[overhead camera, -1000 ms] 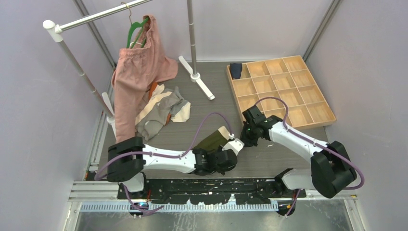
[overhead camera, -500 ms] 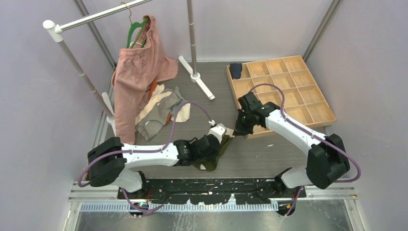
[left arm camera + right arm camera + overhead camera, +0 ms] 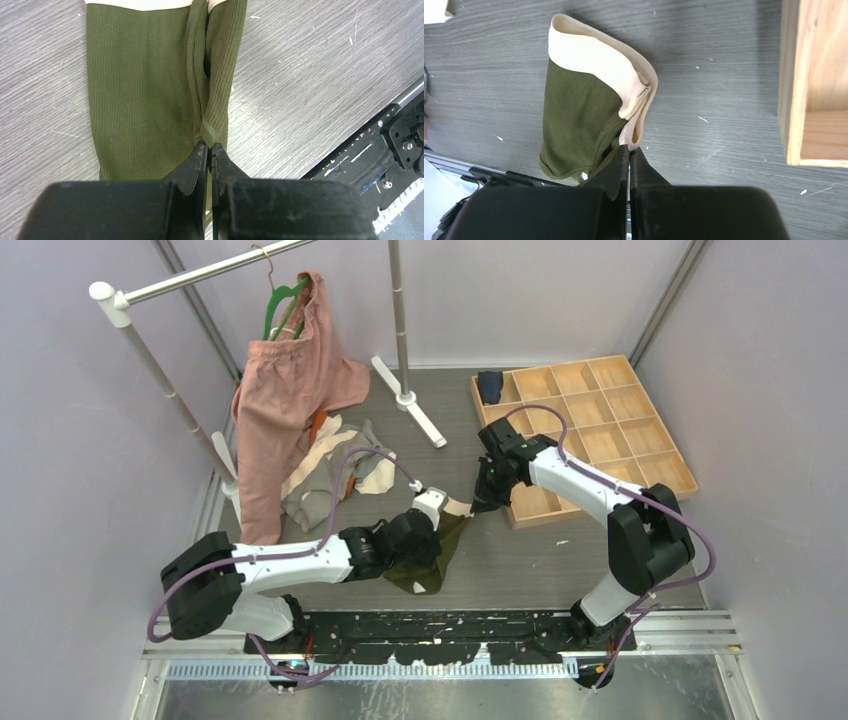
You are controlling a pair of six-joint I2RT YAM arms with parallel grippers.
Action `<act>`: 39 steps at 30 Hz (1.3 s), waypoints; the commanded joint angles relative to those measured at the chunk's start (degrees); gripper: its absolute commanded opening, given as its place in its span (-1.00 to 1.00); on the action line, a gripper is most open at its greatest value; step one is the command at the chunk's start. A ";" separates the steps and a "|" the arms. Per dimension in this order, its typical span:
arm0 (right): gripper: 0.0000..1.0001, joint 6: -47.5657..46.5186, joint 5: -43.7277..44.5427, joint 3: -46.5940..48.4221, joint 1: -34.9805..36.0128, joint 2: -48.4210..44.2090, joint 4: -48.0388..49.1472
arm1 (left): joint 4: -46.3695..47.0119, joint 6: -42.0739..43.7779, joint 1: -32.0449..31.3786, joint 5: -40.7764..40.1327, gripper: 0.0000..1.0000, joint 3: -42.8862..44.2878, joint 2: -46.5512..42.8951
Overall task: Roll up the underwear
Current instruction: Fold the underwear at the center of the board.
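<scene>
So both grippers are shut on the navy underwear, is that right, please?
Not quite: the underwear is olive green, not navy, as the left wrist view shows. The left gripper and right gripper are indeed both shut on it.

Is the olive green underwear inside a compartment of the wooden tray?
No, the olive green underwear is outside the wooden tray, over the grey table.

Left arm: stretched low toward the centre.
Left gripper: fingers pinched together.
Right arm: reaching leftward, wrist angled down.
Right gripper: fingers pressed closed.
</scene>
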 commanded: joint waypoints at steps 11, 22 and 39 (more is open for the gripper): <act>-0.97 -1.02 -3.71 10.42 0.81 6.73 0.61 | 3.64 -2.07 3.48 -1.52 -0.99 -6.91 -6.38; -0.95 -0.62 -3.11 15.93 4.00 11.31 -0.43 | 6.26 -4.81 3.92 -5.80 -0.99 -13.35 -9.44; -0.94 -0.66 -2.96 25.79 8.91 18.91 -1.72 | 7.24 -9.46 4.01 -8.41 -0.99 -18.83 -7.79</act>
